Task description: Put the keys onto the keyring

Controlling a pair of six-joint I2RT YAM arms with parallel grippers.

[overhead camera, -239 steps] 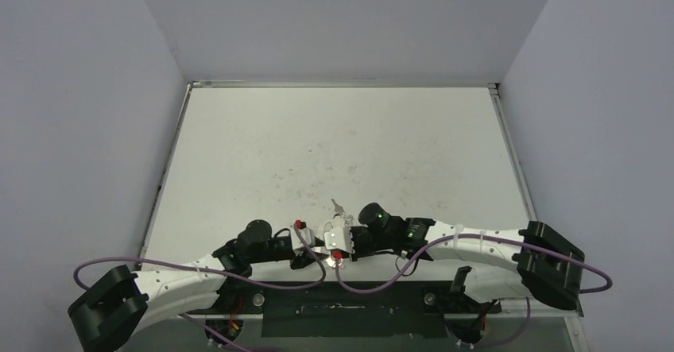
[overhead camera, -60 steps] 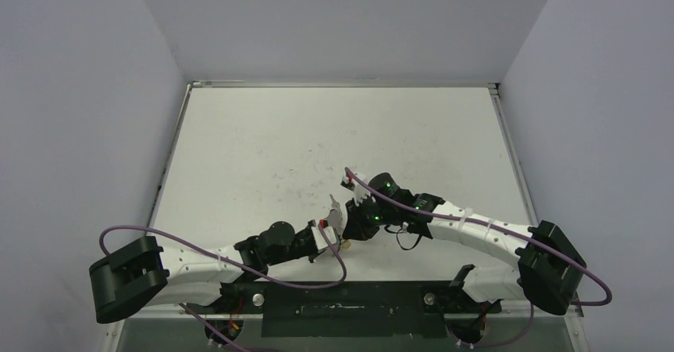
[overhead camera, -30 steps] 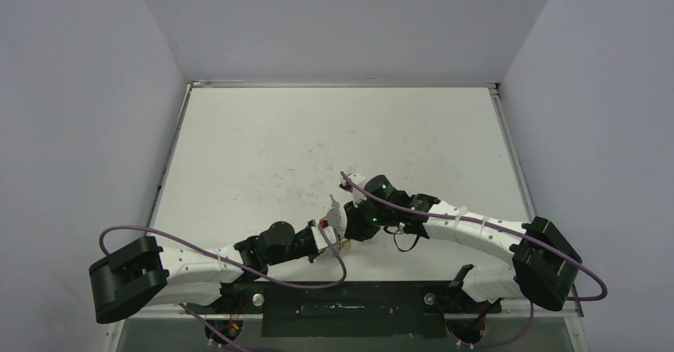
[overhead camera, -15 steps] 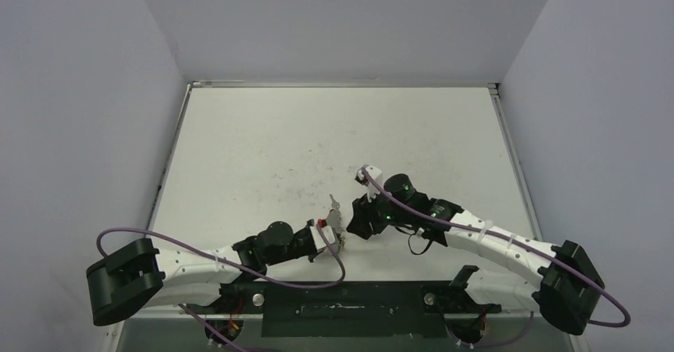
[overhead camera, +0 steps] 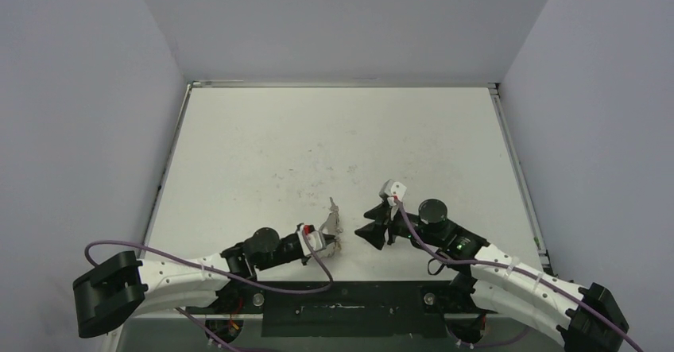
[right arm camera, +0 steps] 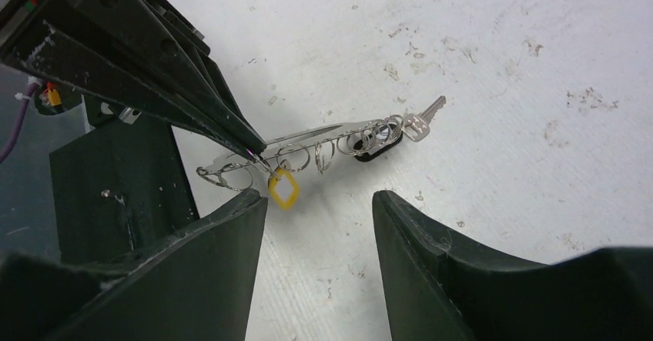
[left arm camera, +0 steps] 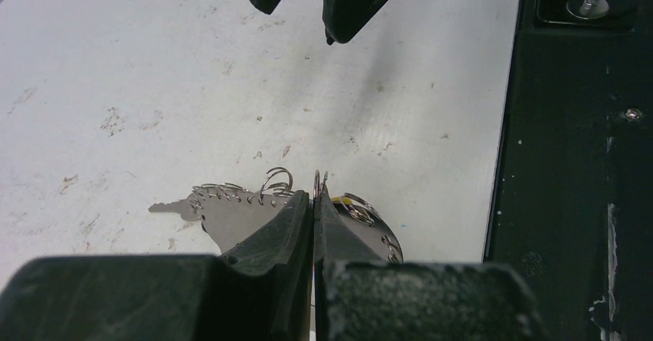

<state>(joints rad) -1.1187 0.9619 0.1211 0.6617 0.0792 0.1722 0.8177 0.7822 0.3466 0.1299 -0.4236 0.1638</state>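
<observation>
My left gripper (overhead camera: pixel 324 241) is shut on the keyring (left arm camera: pixel 231 219), a flat silver plate with a row of small rings, and holds it edge-up just above the table. A silver key (right arm camera: pixel 425 116), a black-headed key (right arm camera: pixel 376 151) and a yellow tag (right arm camera: pixel 283 192) hang from its rings. The key tip points away in the top view (overhead camera: pixel 334 204). My right gripper (right arm camera: pixel 319 196) is open and empty, a short way to the right of the keyring (overhead camera: pixel 331 223), and faces it. It shows in the top view (overhead camera: pixel 368 224) and its fingers (left arm camera: pixel 350 2) in the left wrist view.
The black mounting plate (overhead camera: pixel 358 308) runs along the near table edge, right behind both grippers; it also shows in the left wrist view (left arm camera: pixel 577 164). Purple cables loop off both arms. Grey walls stand on three sides of the scuffed white table (overhead camera: pixel 334 137).
My right gripper has drawn back to the right, away from the keyring, and now stands open and raised. My left gripper has kept its hold and risen slightly.
</observation>
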